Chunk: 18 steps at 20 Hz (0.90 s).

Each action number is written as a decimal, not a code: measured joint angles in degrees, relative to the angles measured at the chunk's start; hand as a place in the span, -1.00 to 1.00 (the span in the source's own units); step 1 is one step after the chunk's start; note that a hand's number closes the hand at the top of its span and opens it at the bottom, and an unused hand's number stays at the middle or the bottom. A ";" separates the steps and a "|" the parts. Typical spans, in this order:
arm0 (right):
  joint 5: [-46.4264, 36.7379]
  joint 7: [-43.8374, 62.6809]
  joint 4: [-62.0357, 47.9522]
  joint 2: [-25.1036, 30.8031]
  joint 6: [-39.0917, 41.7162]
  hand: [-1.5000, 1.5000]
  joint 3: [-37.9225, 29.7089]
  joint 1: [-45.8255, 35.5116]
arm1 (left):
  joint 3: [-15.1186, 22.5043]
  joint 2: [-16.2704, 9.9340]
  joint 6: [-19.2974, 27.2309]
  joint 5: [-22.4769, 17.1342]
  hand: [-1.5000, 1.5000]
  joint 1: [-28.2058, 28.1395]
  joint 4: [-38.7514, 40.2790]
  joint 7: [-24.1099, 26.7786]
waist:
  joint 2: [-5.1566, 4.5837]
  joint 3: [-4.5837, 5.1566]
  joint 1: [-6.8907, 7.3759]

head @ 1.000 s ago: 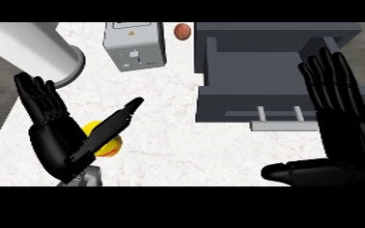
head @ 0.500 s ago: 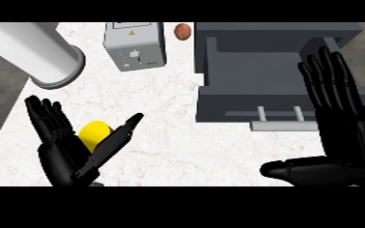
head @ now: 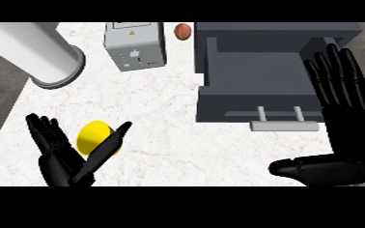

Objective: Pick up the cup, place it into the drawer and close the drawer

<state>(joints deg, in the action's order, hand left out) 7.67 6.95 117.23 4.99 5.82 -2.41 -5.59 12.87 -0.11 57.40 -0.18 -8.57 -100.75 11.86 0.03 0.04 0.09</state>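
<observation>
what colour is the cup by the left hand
Bright yellow; the cup shows in the head view, between the left hand's fingers and thumb.

Kitchen: marble counter [head: 178, 116]; toaster [head: 135, 46]

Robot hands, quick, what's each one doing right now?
Left robot hand: open, fingers around the yellow cup, not closed on it.
Right robot hand: open, holding nothing.

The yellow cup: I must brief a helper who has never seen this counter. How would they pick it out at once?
Start at the white marble counter and go to its near left corner, well away from the open grey drawer on the right. The yellow cup sits between the open left hand's fingers and thumb. It is the only bright yellow thing; its neighbours are grey, white or brown.
</observation>
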 measured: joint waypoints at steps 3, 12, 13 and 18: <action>-0.65 1.18 -0.11 -0.41 -0.85 -1.00 0.54 -1.18 | -0.58 0.04 -1.34 -4.66 -1.00 -2.15 1.41 4.76 | 0.01 0.01 0.06; 0.29 1.77 1.42 -0.12 0.02 -1.00 0.09 -0.09 | -2.83 0.07 -5.18 -17.68 -1.00 -1.93 11.47 18.60 | 0.00 -0.01 -0.02; 0.86 2.10 1.47 0.11 0.15 -1.00 -0.44 -0.35 | -3.39 0.08 -5.89 -18.88 -1.00 -2.04 12.40 19.81 | 0.00 -0.01 -0.02; 0.00 1.01 1.61 -0.49 0.63 -1.00 0.61 1.11 | -5.63 -0.16 -9.26 -24.67 -1.00 -1.06 17.50 26.95 | 0.14 -0.24 0.00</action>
<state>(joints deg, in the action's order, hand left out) 7.67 7.96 118.84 4.51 6.45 -1.80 -4.48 7.24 -0.28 48.14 -24.85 -9.64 -83.26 38.82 0.17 -0.19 0.10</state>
